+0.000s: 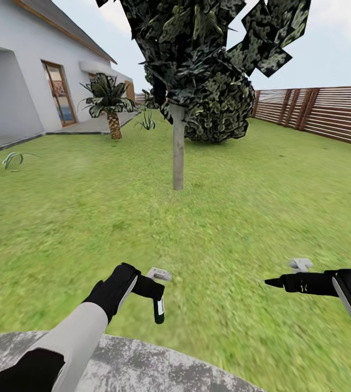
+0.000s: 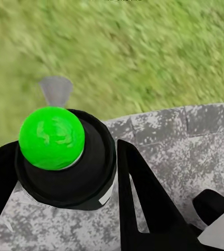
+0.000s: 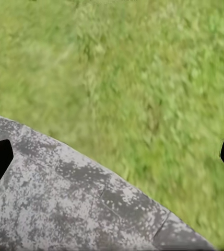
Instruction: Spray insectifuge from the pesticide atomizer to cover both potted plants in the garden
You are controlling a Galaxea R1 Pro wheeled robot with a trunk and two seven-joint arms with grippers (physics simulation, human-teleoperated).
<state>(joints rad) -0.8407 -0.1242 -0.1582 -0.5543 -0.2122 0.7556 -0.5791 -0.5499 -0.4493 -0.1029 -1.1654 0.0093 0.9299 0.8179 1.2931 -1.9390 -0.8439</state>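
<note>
- Down at 7 o'clock, the left gripper (image 1: 152,294) pinches the pesticide atomizer (image 1: 158,309), held ready to spray.
- At 4 o'clock, the right gripper (image 1: 273,282) looks empty; I cannot tell its spread.

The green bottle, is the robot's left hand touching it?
Touching. In the left wrist view the pesticide atomizer sits clamped between the left gripper fingers; the head view shows it hanging from that gripper over the lawn.
</note>
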